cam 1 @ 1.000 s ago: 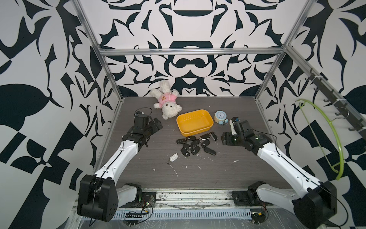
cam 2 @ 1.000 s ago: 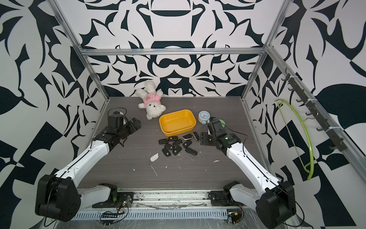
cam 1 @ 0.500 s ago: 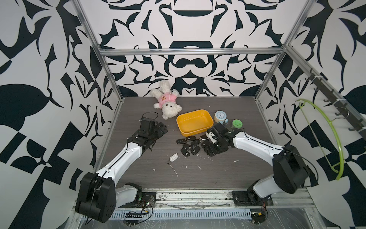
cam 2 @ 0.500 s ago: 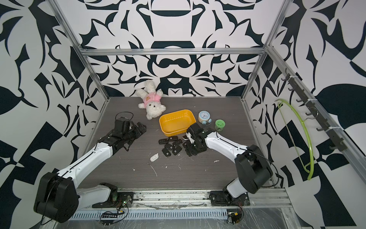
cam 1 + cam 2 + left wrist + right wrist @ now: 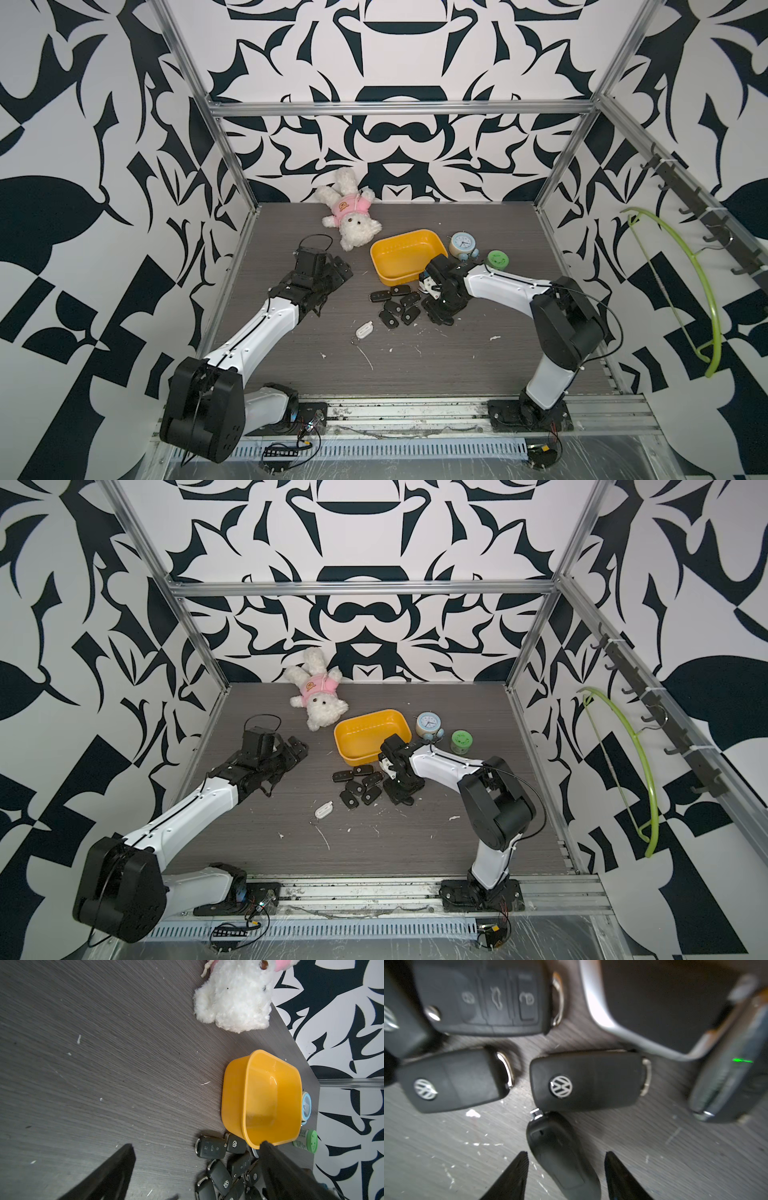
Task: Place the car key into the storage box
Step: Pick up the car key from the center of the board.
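Several black car keys (image 5: 395,305) lie in a loose pile just in front of the empty yellow-orange storage box (image 5: 407,253), which both top views show (image 5: 370,733). My right gripper (image 5: 442,311) points down at the pile's right end. In the right wrist view its jaws (image 5: 566,1153) straddle a rounded black car key (image 5: 560,1159), with a gap showing on each side, so it is open. My left gripper (image 5: 338,270) hovers left of the box, wide open and empty (image 5: 197,1144), looking towards the storage box (image 5: 268,1101).
A white plush toy (image 5: 351,216) lies behind the box. A small alarm clock (image 5: 462,245) and a green jar (image 5: 497,261) stand to its right. A white key fob (image 5: 365,331) lies in front of the pile. A green hanger (image 5: 681,266) hangs on the right wall.
My right arm swung in from the right, came down over the right end of the key pile and narrowed its jaws. My left gripper shifted a little towards the middle.
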Robot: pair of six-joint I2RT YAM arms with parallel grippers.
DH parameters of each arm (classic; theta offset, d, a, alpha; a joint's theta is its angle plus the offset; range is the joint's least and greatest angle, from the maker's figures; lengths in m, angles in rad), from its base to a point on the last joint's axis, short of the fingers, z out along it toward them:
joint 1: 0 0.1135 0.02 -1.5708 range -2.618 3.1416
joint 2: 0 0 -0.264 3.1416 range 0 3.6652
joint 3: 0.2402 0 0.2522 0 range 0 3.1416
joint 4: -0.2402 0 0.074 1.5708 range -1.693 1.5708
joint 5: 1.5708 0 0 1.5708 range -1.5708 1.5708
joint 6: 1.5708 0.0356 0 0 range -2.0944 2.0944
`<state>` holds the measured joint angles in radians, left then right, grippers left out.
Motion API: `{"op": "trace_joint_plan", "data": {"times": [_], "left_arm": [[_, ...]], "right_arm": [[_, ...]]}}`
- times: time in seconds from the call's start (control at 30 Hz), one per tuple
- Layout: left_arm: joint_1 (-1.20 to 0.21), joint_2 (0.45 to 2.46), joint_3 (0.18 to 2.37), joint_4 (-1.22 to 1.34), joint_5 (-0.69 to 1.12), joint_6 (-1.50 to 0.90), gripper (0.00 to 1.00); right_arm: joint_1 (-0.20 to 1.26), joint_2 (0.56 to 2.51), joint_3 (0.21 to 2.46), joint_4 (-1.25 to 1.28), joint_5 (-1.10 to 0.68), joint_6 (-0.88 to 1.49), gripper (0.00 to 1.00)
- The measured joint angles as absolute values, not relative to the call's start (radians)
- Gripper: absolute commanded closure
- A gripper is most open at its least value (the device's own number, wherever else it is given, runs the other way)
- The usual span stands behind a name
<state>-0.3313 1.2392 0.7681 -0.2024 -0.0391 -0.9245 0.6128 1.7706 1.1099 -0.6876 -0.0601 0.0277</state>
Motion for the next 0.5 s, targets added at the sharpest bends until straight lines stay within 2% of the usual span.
{"op": "trace_joint_plan", "data": {"times": [0.23,0.47,0.5], "left_arm": [[-0.331,1.239,0.768,-0.203,-0.038,-0.929,0.01],[-0.331,1.239,0.768,-0.203,-0.04,-0.939,0.01],[-0.331,1.239,0.768,-0.203,-0.04,-0.941,0.01]], "right_arm": [[0.627,1.797,1.11,-0.674,-0.032,0.016,0.41],[0.653,1.797,1.106,-0.661,0.012,0.019,0.53],[0.657,1.797,1.106,-0.66,0.016,0.019,0.57]]}}
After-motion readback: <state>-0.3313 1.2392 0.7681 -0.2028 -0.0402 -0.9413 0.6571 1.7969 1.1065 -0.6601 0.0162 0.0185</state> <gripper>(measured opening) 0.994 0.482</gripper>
